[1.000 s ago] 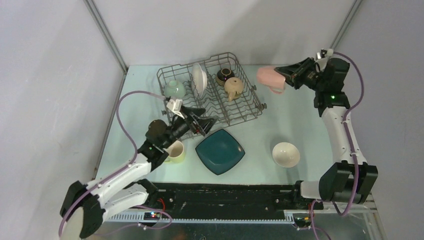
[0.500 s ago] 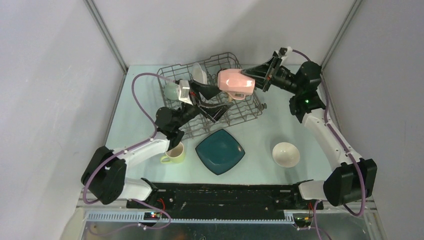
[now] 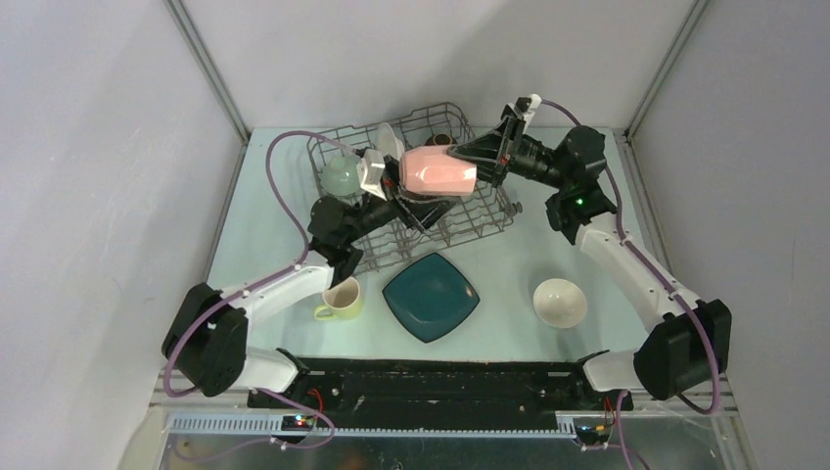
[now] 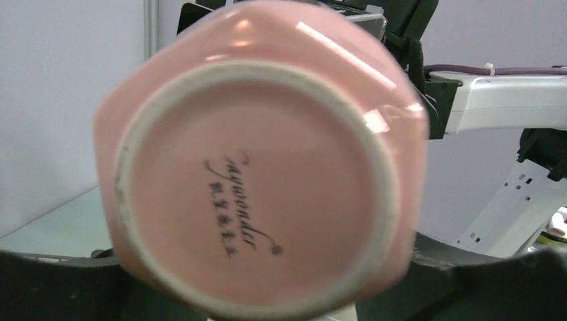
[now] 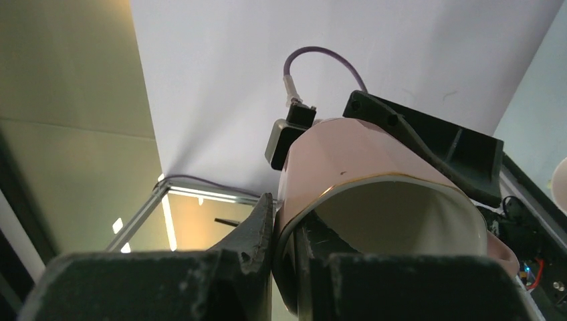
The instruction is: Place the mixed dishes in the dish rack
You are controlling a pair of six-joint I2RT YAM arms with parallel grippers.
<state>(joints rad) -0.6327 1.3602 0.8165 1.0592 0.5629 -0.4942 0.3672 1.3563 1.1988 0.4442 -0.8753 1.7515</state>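
Note:
A pink mug hangs on its side above the dish rack, held by my right arm. My right gripper is shut on its rim, one finger inside and one outside. My left gripper is closing around the mug's base end; in the left wrist view the mug's underside fills the frame, with dark fingers on both sides. In the rack stand a pale green bowl and a white plate. On the table lie a teal square plate, a yellow mug and a white bowl.
The rack sits at the back centre of the pale table, with grey walls close behind. The left arm's purple cable loops over the rack's left side. A black rail runs along the near edge.
The right arm carried the pink mug leftward from the rack's right side to above it. The left arm swung up from beside the teal plate and began closing its fingers around the mug's base.

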